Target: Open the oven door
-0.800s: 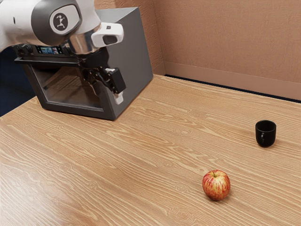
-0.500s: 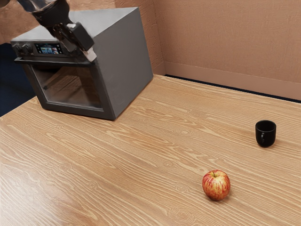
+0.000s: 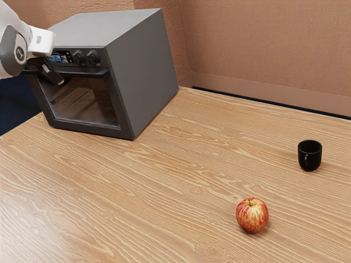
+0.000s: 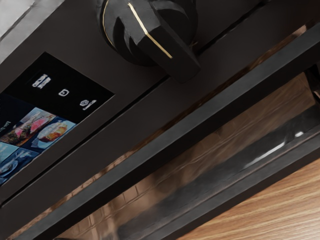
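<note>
My gripper (image 3: 52,73) is at the upper front of the grey oven (image 3: 144,66), over the handle's end at the exterior view's left. The oven door (image 3: 79,118) is shut, with its dark window upright. Along the door's top runs the black handle bar (image 3: 90,72); in the wrist view the handle bar (image 4: 165,140) crosses diagonally in front of the window, a narrow gap behind it. Whether the gripper touches the bar I cannot tell.
Above the handle are a control knob (image 4: 150,30) and the lit display (image 4: 50,110). Far from the oven, toward the exterior view's right, a black mug (image 3: 310,156) and a red apple (image 3: 252,215) stand on the wooden table (image 3: 164,192).
My hand has moved from the oven's front corner across toward the exterior view's left, uncovering two knobs. The door has stayed shut.
</note>
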Controlling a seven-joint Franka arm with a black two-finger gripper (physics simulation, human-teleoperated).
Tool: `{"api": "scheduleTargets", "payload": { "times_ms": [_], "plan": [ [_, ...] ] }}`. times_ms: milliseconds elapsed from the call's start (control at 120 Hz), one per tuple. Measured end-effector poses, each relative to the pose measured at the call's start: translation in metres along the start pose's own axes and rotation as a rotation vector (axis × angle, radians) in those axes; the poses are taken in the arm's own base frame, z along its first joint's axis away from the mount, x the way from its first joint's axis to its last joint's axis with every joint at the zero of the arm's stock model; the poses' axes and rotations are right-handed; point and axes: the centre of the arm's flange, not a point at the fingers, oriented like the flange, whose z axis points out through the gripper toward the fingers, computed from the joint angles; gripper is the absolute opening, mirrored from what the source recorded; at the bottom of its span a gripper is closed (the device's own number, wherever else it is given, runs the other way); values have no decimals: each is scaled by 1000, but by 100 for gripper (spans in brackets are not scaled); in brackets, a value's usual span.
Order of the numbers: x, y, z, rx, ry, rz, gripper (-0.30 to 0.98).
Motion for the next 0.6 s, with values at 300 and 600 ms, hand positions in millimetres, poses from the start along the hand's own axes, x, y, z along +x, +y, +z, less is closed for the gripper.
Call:
{"api": "scheduleTargets", "payload": {
  "times_ms": [300,600],
  "plan": [
    [-1,-8,30,61,50,117,69],
    [3,-4,51,73,69,203,69]
  ]
}}
